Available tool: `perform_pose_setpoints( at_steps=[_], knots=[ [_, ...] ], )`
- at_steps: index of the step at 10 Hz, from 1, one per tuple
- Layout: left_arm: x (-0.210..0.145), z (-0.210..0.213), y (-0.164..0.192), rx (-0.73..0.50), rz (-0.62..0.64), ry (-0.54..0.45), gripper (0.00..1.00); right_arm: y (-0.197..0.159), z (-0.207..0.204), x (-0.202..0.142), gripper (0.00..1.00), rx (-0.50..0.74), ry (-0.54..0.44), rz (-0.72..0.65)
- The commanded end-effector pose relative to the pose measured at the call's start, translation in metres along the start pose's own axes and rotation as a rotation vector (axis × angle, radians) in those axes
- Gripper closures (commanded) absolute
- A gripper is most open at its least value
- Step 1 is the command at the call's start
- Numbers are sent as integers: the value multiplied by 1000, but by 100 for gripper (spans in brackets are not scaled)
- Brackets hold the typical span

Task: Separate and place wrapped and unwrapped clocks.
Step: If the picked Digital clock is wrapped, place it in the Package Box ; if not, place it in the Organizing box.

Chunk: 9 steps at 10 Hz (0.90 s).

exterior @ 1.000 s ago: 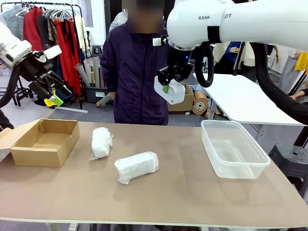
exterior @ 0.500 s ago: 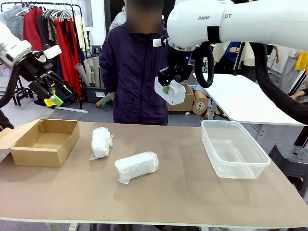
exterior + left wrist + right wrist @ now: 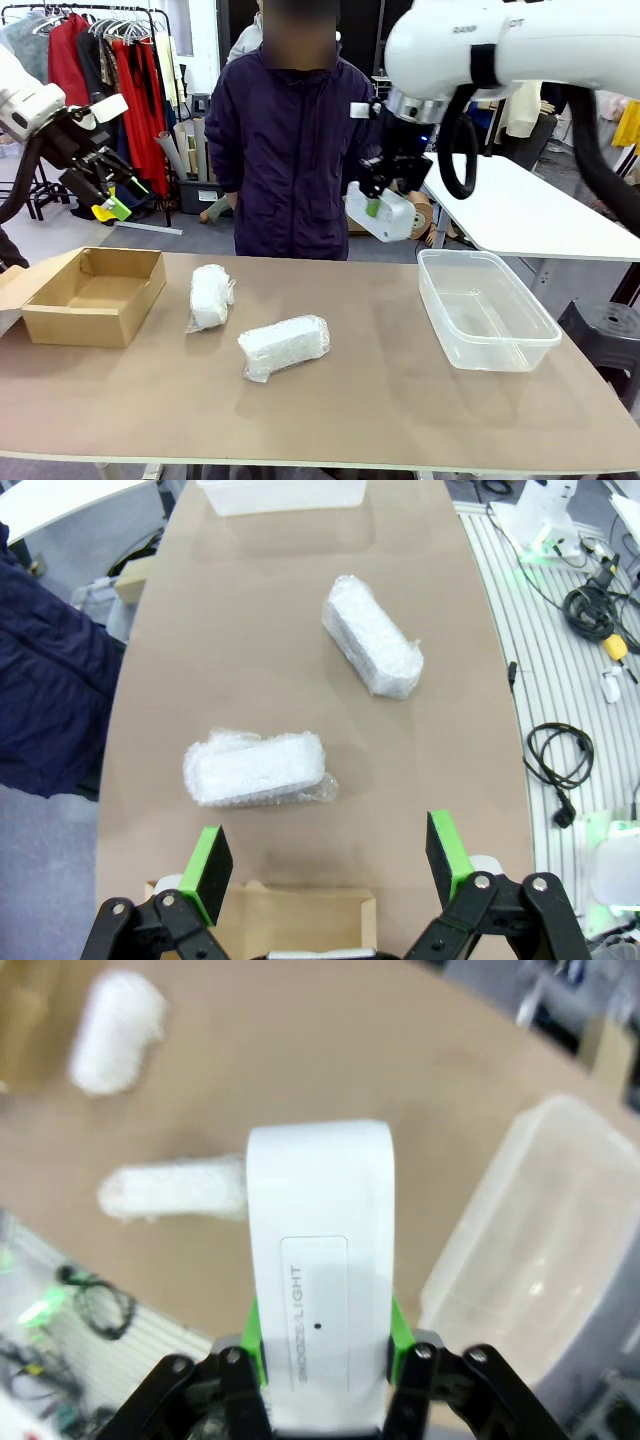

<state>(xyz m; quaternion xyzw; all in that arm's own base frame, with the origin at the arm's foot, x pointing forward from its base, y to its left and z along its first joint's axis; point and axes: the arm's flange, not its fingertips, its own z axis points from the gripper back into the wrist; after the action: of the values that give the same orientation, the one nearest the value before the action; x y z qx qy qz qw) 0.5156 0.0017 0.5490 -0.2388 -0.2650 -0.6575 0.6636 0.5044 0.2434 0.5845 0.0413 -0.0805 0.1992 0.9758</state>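
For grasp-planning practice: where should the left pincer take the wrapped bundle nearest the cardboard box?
Across the narrow middle of the bundle, probably from straight above: it lies flat and elongated, both long sides free, so the open left pincer can straddle it.

The desk (image 3: 400,410) is showing a plain tan-brown top. The far wrapped clock (image 3: 211,297) and the near wrapped clock (image 3: 284,347) are showing white through clear, dimpled bubble wrap. The bare clock (image 3: 320,1260) is showing smooth white, with a thin grey outlined panel and grey lettering. The right tool (image 3: 372,208) and left tool (image 3: 325,830) are showing black with green pads. The tub (image 3: 487,310) is looking clear, the box (image 3: 95,295) brown, and the person's coat (image 3: 285,150) dark purple.
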Motion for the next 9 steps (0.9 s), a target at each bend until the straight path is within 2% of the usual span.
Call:
perform_pose_setpoints(
  at_steps=[1,3,4,6,8,9],
  knots=[
    [1,2,-2,0,-5,-1,0,-38,-9,-40,100,17,-9,-67],
    [1,2,-2,0,-5,-1,0,-86,-26,-62,100,-9,25,-114],
    [1,2,-2,0,-5,-1,0,-105,-34,-69,100,-20,8,-125],
    [1,2,-2,0,-5,-1,0,-146,-41,-81,100,-62,-42,-232],
    [1,2,-2,0,-5,-1,0,-161,-36,-84,100,-67,-49,-284],
    [1,2,-2,0,-5,-1,0,-148,-27,-79,100,-52,-63,-283]
  ],
)
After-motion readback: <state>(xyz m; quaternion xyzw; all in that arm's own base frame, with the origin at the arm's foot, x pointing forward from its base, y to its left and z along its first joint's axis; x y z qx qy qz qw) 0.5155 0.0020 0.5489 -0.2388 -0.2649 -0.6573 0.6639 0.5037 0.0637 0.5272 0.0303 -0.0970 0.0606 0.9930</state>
